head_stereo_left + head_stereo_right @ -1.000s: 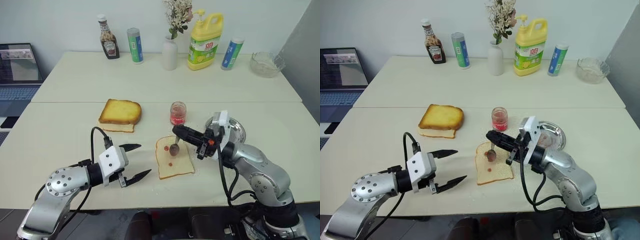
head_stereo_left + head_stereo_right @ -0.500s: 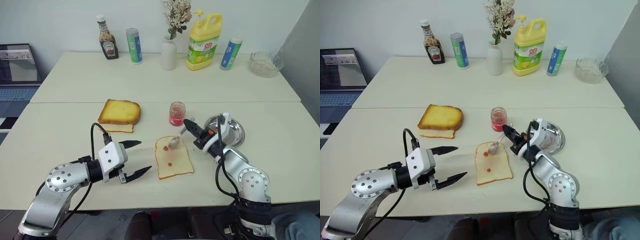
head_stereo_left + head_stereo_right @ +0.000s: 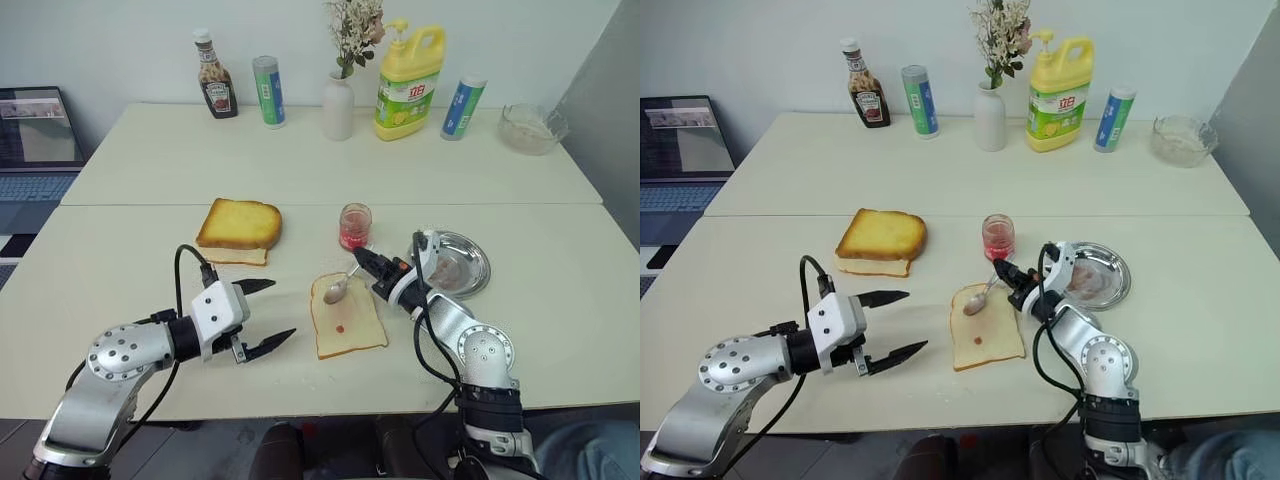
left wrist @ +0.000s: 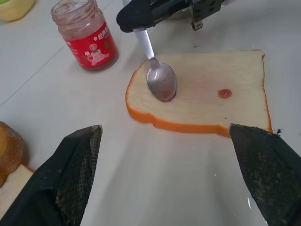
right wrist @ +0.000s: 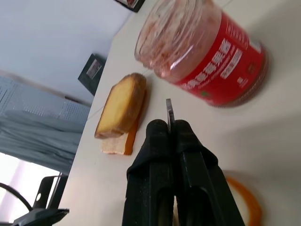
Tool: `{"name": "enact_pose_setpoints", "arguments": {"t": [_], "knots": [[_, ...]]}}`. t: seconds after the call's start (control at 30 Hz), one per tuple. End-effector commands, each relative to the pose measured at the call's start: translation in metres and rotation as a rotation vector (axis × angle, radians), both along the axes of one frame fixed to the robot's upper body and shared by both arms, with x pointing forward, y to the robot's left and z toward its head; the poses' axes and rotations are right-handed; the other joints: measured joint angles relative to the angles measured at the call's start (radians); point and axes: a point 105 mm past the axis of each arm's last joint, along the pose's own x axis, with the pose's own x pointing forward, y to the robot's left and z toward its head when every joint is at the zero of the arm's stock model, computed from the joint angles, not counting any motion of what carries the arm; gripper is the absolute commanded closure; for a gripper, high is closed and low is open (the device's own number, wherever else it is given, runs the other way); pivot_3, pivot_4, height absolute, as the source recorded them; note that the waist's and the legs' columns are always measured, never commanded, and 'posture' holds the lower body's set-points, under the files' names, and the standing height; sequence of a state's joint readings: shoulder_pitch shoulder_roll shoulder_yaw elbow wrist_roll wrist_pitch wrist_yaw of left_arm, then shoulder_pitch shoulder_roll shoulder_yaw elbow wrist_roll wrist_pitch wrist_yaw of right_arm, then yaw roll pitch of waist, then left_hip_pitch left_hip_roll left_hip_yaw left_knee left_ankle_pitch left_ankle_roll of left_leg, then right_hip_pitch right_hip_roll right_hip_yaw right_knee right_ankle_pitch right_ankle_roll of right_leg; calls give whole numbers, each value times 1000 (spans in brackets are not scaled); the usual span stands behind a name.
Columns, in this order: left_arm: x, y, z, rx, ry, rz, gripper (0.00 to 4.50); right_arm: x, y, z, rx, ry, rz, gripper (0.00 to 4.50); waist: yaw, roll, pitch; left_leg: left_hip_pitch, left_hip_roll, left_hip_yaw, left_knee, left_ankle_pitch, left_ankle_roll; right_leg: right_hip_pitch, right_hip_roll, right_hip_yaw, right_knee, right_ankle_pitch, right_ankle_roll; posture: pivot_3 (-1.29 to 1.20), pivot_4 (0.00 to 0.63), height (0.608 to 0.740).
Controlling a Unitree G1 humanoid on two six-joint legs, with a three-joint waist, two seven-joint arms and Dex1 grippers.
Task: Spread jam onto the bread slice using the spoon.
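Note:
The pale bread slice (image 3: pixel 347 322) lies flat on the table in front of me, with a small red dab of jam (image 4: pixel 225 93) near its middle. My right gripper (image 3: pixel 362 258) is shut on the handle of the silver spoon (image 4: pixel 161 82). The spoon slants down to the left, and its jam-smeared bowl rests on the far end of the slice. The jam jar (image 3: pixel 354 226) stands open just beyond the bread, close behind the right gripper (image 5: pixel 169 126). My left gripper (image 3: pixel 268 314) hovers open to the left of the slice, holding nothing.
A golden toasted slice (image 3: pixel 240 224) lies at the left. A round steel dish (image 3: pixel 458 264) sits to the right of the right arm. A ketchup bottle (image 3: pixel 215 88), two cans, a vase (image 3: pixel 338 105), a yellow jug (image 3: pixel 410 80) and a glass bowl (image 3: pixel 532 128) line the back. A laptop (image 3: pixel 35 140) stands far left.
My right gripper has sunk and rolled, and the arm has folded in. The spoon has tilted, and its bowl has slid toward the slice's far-left part. The left gripper has stayed put.

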State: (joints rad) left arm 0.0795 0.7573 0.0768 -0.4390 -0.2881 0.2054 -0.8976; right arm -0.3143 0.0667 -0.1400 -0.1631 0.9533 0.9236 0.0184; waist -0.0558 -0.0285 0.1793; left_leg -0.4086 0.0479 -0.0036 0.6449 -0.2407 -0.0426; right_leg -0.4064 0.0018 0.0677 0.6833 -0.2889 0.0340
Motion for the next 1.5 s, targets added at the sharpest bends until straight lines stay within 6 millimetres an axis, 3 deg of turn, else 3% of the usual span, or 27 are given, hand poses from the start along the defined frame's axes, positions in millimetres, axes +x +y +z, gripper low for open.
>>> {"name": "enact_pose_setpoints", "arguments": {"t": [0.03, 0.13, 0.23, 0.47, 0.63, 0.7, 0.87, 1.1, 1.5], "knots": [[-2, -3, 4, 0, -35, -19, 0, -16, 0, 5, 9, -8, 85, 4476, 0, 0, 0, 0, 0, 0, 0, 0, 0, 0, 0, 0, 0, 0, 0, 0, 150, 740], [-3, -4, 3, 1, -32, -23, 0, -27, -14, -4, -43, 21, 135, 4476, 1, 0, 0, 0, 0, 0, 0, 0, 0, 0, 0, 0, 0, 0, 0, 0, 150, 740], [-3, -4, 2, -1, -32, -25, 0, -29, -21, -1, -48, 16, 149, 4476, 0, 0, 0, 0, 0, 0, 0, 0, 0, 0, 0, 0, 0, 0, 0, 0, 150, 740], [-4, -7, 0, -6, -28, -33, 0, 3, -19, 16, 42, -9, 27, 4476, -1, 0, 0, 0, 0, 1, 0, 0, 0, 0, 1, 1, 0, 0, 0, 0, 150, 740], [-5, -8, -1, -6, -27, -40, 0, 18, -18, 16, 51, -4, -39, 4476, -1, 0, 0, 0, 0, 1, 0, 0, 0, 0, 1, 1, -1, 0, 0, 0, 150, 740], [-6, -8, -1, -6, -27, -42, 0, 14, -16, 14, 53, -3, -2, 4476, 0, 0, 0, 0, 0, 1, 0, 0, 0, 0, 1, 1, -1, 0, 0, 0, 150, 740], [-4, -10, -1, -12, -31, -35, 0, -21, -19, 1, 17, 34, 145, 4476, 3, 0, 0, 0, 0, 1, 0, 0, 0, 0, 0, 1, -1, 0, 0, 0, 150, 740], [-4, -14, 0, -19, -31, -43, 0, -39, -32, 5, -1, 23, 200, 4476, 0, 0, 0, 0, 0, 1, 0, 0, 0, 0, 1, 1, 0, 0, 0, 0, 150, 740], [-6, -18, -2, -15, -28, -65, 0, 13, -46, 18, 16, -19, -21, 4476, -1, 0, 0, 0, 0, 1, 0, 0, 0, 0, 1, 2, -1, 0, 0, 0, 150, 740]]}}
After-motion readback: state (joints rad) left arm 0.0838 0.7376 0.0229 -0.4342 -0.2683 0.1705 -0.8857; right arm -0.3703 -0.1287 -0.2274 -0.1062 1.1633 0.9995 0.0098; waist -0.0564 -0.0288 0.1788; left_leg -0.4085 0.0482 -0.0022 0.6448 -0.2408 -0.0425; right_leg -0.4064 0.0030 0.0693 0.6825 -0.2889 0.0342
